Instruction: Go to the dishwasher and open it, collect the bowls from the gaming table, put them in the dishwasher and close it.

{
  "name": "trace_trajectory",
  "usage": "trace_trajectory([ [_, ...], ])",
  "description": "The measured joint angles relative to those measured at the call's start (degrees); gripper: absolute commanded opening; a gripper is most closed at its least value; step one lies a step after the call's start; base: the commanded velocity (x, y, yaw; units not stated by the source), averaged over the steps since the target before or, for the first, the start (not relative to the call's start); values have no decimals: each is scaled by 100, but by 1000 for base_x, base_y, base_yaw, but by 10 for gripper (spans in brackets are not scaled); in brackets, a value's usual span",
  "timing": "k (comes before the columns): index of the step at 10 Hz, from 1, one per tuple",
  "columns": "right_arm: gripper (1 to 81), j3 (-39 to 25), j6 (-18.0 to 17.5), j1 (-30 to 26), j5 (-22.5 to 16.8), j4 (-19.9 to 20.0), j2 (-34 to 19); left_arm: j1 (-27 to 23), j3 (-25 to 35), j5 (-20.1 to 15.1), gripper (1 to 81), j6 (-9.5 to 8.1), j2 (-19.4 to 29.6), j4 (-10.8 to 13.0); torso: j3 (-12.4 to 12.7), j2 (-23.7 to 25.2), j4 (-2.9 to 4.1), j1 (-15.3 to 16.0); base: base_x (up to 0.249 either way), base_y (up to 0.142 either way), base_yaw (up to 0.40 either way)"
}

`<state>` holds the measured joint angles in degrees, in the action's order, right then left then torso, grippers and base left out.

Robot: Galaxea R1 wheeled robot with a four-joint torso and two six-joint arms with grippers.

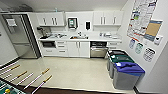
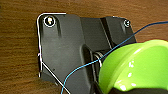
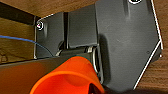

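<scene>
The dishwasher point(image 1: 98, 51) is built in under the white counter on the far wall, its grey steel front below a dark band. The gaming table point(image 1: 7, 89) lies close at the lower left of the head view, with its rods point(image 1: 32, 80) sticking out over the floor. A bright green bowl point(image 2: 135, 67) shows large in the left wrist view, with my left gripper point(image 2: 103, 89) shut on its rim. In the right wrist view my right gripper point(image 3: 96, 89) is shut on the rim of an orange bowl point(image 3: 67, 77). Brown wood lies behind both bowls.
Three waste bins, the nearest with a blue lid point(image 1: 128, 75), stand along the right wall just right of the dishwasher. A steel fridge point(image 1: 21, 37) stands at the far left. A pale floor point(image 1: 80, 72) stretches between me and the cabinets.
</scene>
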<state>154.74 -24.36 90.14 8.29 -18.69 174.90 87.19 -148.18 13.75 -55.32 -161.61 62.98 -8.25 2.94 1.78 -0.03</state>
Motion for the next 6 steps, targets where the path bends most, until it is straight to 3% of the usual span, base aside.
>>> trace_trajectory([
  [6,10,1,0,-12,2,0,21,5,-4,-2,10,0,0,0,0,0,0,0,189,0,0],
])
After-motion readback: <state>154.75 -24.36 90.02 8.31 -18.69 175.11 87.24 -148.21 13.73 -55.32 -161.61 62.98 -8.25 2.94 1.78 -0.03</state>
